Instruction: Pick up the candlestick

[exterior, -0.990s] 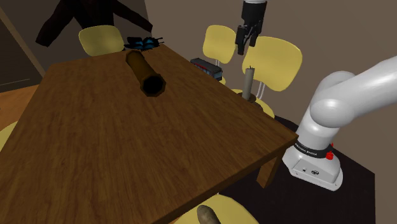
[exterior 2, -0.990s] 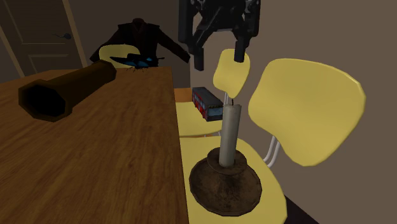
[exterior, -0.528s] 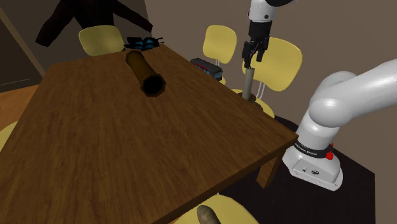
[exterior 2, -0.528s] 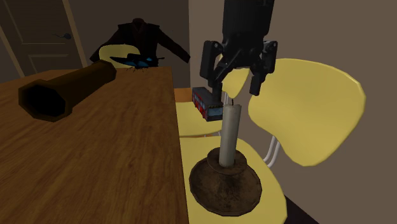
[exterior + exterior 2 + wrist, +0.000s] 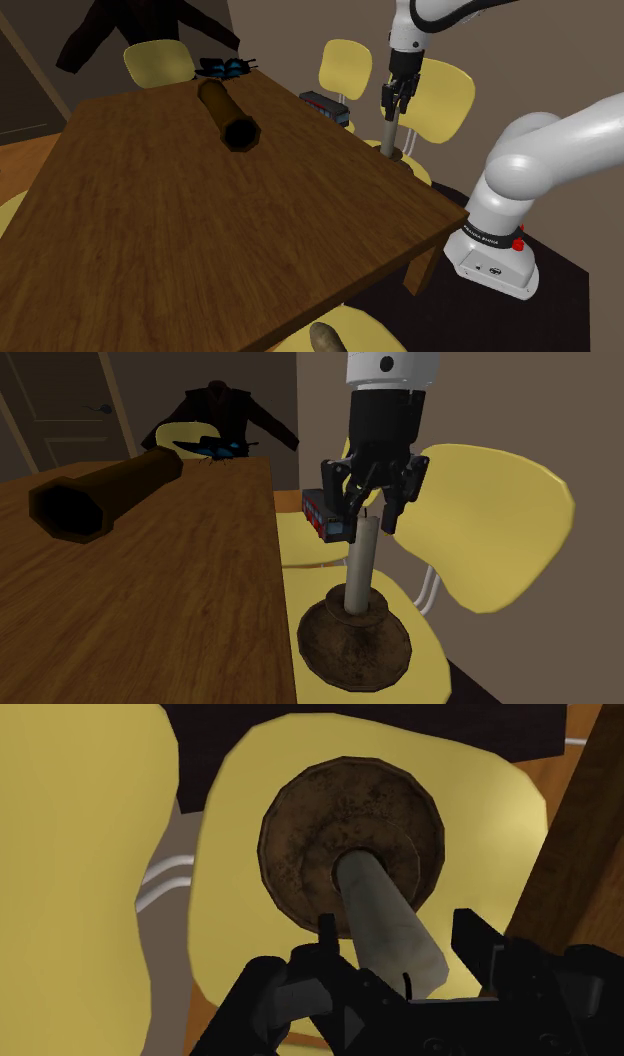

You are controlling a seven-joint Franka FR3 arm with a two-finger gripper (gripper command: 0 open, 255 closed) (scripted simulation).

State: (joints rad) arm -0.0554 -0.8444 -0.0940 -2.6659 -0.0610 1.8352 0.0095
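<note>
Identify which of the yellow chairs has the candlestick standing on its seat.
The yellow chair directly beneath the open gripper carries the candlestick. The neighbouring chair holds a small red-and-blue object instead.

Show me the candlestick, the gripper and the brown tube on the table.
candlestick [image 5: 360, 567]: second exterior view, on its pale stem.
gripper [image 5: 365, 528]: second exterior view, midway between its open fingers.
brown tube [image 5: 226, 110]: shoulder view, on its side wall.

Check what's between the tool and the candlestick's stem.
Nothing. In the wrist view the open tool straddles the top of the candlestick, its grey stem between the fingers with a bare gap on each side. The second exterior view shows the same.
</note>
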